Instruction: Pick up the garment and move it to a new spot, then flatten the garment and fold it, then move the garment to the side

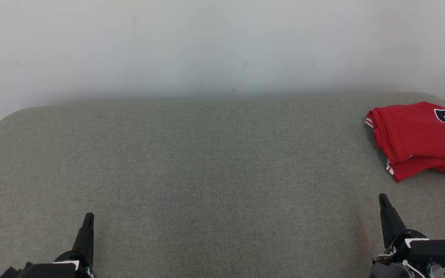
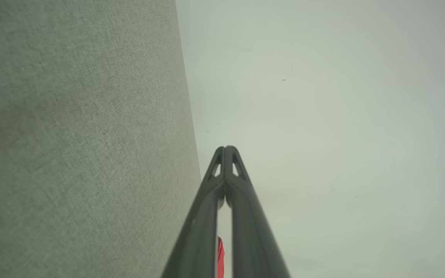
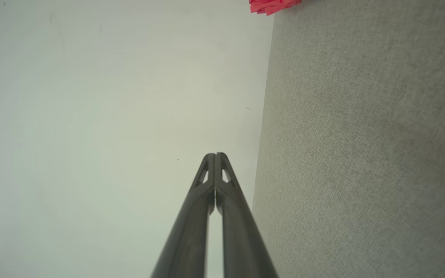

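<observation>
A: Where's the garment (image 1: 415, 135)?

B: Folded, red with a dark number edged in white. It lies at the far right corner of the grey fabric worktop (image 1: 207, 162), near the white wall (image 1: 207, 46). Its right part runs out of the head view.

A: And the arms?

B: The left gripper (image 1: 88, 218) sits low at the near left and the right gripper (image 1: 383, 199) at the near right, both well apart from the garment. The right one is nearer to it.

A: Jaws?

B: Clenched on both, tips pressed together with nothing between them. Each wrist view shows that plainly.

A: That red sliver low in the left wrist view?

B: Possibly the garment's edge; too little shows to be sure.
</observation>
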Robot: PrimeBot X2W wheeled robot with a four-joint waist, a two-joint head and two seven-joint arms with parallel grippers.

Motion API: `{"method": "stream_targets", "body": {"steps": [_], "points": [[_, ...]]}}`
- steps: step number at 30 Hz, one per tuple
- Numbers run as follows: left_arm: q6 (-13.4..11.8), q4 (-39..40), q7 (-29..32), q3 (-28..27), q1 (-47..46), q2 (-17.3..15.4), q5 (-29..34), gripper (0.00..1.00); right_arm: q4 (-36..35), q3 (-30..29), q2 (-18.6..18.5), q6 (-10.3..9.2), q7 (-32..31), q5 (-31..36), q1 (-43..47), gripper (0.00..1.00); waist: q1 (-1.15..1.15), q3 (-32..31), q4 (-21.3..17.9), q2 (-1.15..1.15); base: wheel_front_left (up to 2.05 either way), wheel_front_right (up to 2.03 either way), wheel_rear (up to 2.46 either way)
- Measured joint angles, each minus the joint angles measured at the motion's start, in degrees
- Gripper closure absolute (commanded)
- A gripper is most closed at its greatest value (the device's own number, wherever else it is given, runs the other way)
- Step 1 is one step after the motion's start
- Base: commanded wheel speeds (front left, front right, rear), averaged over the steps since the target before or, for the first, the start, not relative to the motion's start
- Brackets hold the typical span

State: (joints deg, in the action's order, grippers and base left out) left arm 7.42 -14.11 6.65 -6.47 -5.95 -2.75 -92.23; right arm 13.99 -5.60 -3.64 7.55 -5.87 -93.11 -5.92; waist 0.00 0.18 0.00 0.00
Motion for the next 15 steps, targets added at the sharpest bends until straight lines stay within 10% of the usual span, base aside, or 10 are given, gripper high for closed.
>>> {"method": "stream_targets", "body": {"steps": [15], "points": [[0.0,-0.01,0.0,0.01,-0.02,0.0,0.0,1.0,0.01,-0.18,0.14,0.0,-0.14,0.01,-0.02,1.0,0.0,0.0,0.0,0.0,0.0,0.0,0.0]]}}
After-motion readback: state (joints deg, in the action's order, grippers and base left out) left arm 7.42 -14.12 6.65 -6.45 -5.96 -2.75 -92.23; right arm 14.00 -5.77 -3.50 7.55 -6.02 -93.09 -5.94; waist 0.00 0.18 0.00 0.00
